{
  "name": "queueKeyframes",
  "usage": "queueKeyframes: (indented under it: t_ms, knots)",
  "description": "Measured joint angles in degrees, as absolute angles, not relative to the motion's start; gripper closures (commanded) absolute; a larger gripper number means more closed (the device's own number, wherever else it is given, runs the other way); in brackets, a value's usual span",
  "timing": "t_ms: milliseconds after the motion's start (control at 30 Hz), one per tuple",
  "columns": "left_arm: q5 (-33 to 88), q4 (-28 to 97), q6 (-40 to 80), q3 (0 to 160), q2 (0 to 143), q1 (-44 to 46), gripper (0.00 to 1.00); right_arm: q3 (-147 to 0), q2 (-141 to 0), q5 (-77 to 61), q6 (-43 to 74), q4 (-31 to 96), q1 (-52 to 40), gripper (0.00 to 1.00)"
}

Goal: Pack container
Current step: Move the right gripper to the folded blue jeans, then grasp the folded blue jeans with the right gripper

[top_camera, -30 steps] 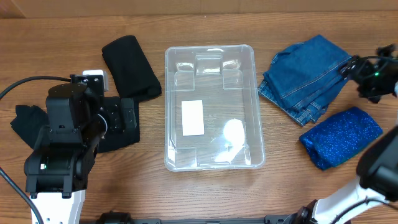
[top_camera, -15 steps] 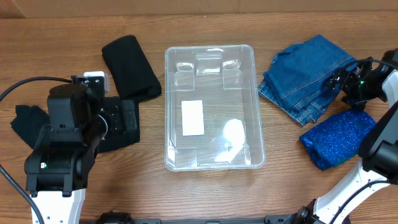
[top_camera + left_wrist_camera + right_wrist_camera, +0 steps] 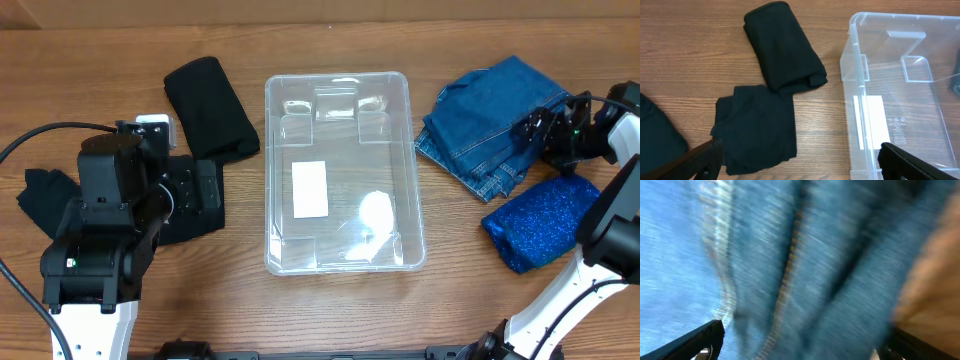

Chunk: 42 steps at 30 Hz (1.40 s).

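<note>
Denim garment (image 3: 485, 115), folded, lay just right of the container (image 3: 345, 160). Within the last second the right gripper (image 3: 805, 330) had come down at that garment's right border. Its fingers stood spread wide with nothing between them. The wrist view was motion-blurred, so contact with the cloth could not be confirmed.

Assessment: a first pick was being set up, not yet made.

The container sat at table centre, unmoved and empty, its white label (image 3: 309, 189) plain on the base. The left gripper (image 3: 800, 150) was unchanged, fingers spread, above a flat black garment (image 3: 195, 210) left of the container. A rolled black garment (image 3: 208, 105) and a sparkling blue one (image 3: 548, 218) lay undisturbed.
</note>
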State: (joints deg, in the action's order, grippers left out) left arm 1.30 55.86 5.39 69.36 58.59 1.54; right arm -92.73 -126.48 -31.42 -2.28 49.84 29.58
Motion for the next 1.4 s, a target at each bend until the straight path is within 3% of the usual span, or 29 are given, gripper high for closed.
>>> queueKeyframes:
  t_ms: [300, 567, 800, 1167, 1400]
  knots:
    - [1.30, 55.83, 5.37, 69.36, 58.59, 1.54, 0.00, -93.23, -128.38, -38.72, 4.54, 44.97, 29.45, 0.00]
    - [1.30, 55.83, 5.39, 69.36, 58.59, 1.54, 0.00, -92.38, -128.64, -36.93, 10.59, 37.34, 27.11, 0.00]
    - [1.34, 55.86, 5.39, 69.36, 58.59, 1.54, 0.00, -89.06, -127.37, -33.41, 15.79, 32.47, 26.26, 0.15]
    - [1.52, 55.88, 5.39, 69.36, 58.59, 1.54, 0.00, -81.73, -124.46, -28.58, 16.64, 22.46, 23.59, 0.17]
    - [1.72, 55.99, 5.39, 69.36, 58.59, 1.52, 0.00, -81.17, -124.42, -25.96, 17.12, 20.67, 20.75, 0.36]
